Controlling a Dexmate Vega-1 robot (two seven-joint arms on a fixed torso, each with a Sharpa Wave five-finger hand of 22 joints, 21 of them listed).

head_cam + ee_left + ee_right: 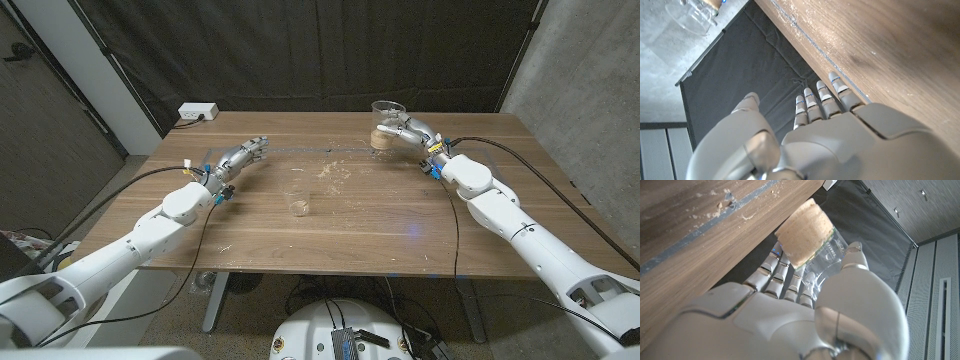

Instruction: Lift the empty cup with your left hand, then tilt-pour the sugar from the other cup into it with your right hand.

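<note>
**Sugar cup lifted; empty cup not yet picked up**

Left robot hand (243, 155): released, fingers straight and apart, holding nothing, hovering over the bench (250, 225). The empty cup (298, 204), a small clear one, stands on the bench well to this hand's right and nearer the robot, untouched. The left-hand lift is therefore not done.

Right robot hand (405, 130): grasping the sugar cup (387, 120), a clear cup with a tan sugar layer at its base, held above the bench's far side. The head view shows it about upright. No stream is visible. Judged: pouring not begun; empty cup well apart to this hand's left.

Surface: wooden bench, scattered grains (330, 170) between the hands, blue tape outline. Room: dark curtain (320, 50) behind, white power strip (198, 112) on the far left corner.
</note>
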